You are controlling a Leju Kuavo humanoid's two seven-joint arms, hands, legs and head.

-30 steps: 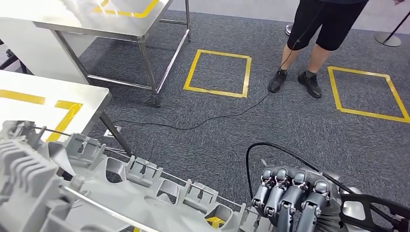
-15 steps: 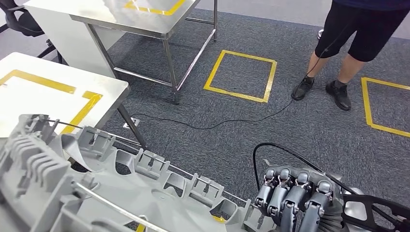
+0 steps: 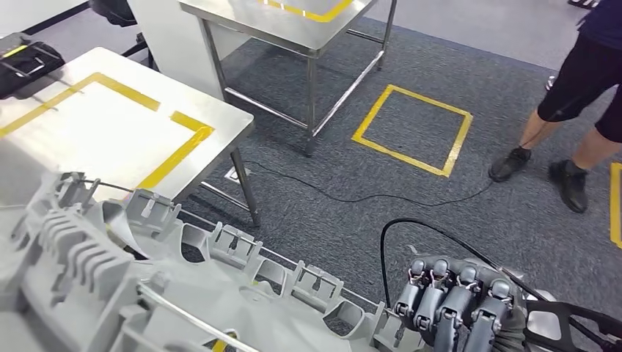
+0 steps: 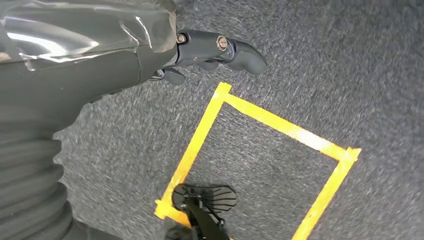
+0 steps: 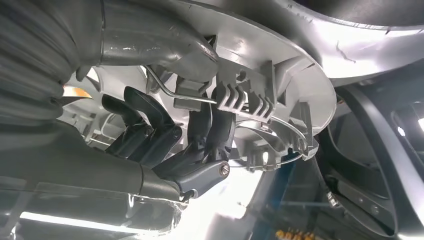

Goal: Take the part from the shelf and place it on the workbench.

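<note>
Since a second ago my head view has swung left, bringing the workbench (image 3: 110,139) with its yellow tape outline (image 3: 172,158) closer; I judge the carry nearly over. The grey part (image 3: 147,293) is off the shelf, low in my view, near the workbench's near corner. My right hand (image 3: 455,308) grips its edge; the left hand (image 4: 100,55) hangs holding nothing, fingers apart. Open carpet lies right, where a person (image 3: 579,95) stands.

Bare workbench (image 3: 110,139) top ahead-left, steel table (image 3: 293,29) behind it, person (image 3: 579,95) standing right, cable (image 3: 367,196) across carpet
</note>
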